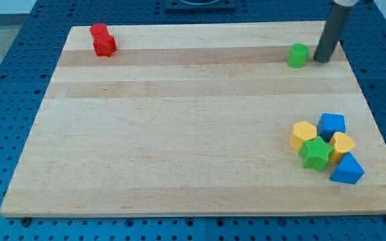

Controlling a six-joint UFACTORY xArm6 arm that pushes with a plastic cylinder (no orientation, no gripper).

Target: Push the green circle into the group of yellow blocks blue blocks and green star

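Note:
The green circle (298,55) sits near the view's top right of the wooden board. My tip (322,59) is just to its right, a small gap apart. The group lies at the view's lower right: a yellow hexagon block (303,134), a blue block (332,124), a yellow heart-like block (342,144), the green star (315,154) and a blue triangular block (346,169), all close together.
Two red blocks (102,40) stand together at the view's top left. The board (179,120) rests on a blue perforated table; its right edge runs close to the group.

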